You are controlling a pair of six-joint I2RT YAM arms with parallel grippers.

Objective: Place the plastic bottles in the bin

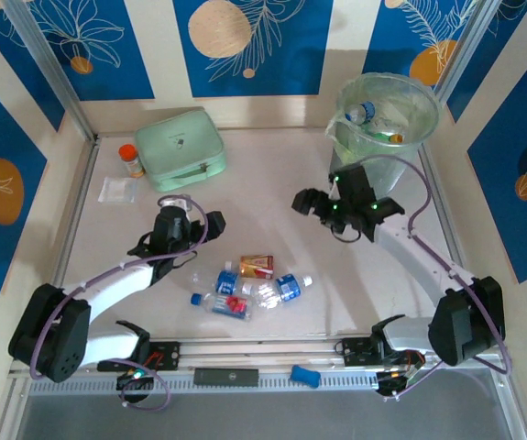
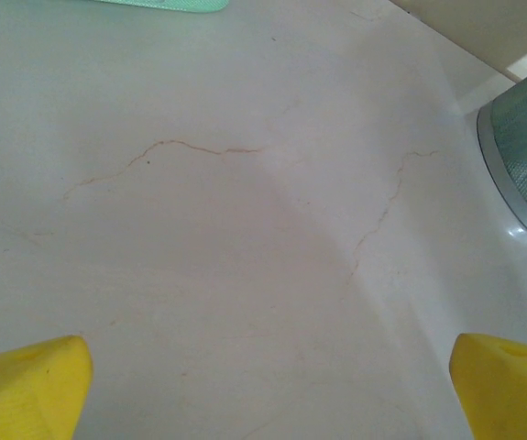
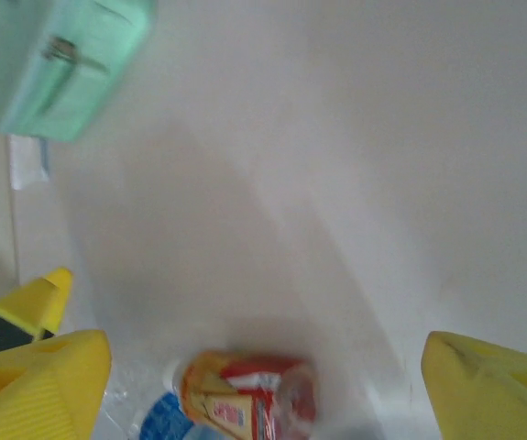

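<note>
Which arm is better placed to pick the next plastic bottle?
Right, probably: the right gripper is open and faces the plastic bottles, and its arm stands near the bin. The left gripper faces bare table.

Bottles [image 1: 286, 288] clear w/ white/blue caps, blue/red lbls; bin [image 1: 425, 126] pale grey-green; case [image 1: 182, 147] mint-green.

The plastic bottles [image 1: 288, 288] look clear and glossy, the table [image 1: 272, 211] smooth and matt, the bin [image 1: 423, 128] translucent plastic.
</note>
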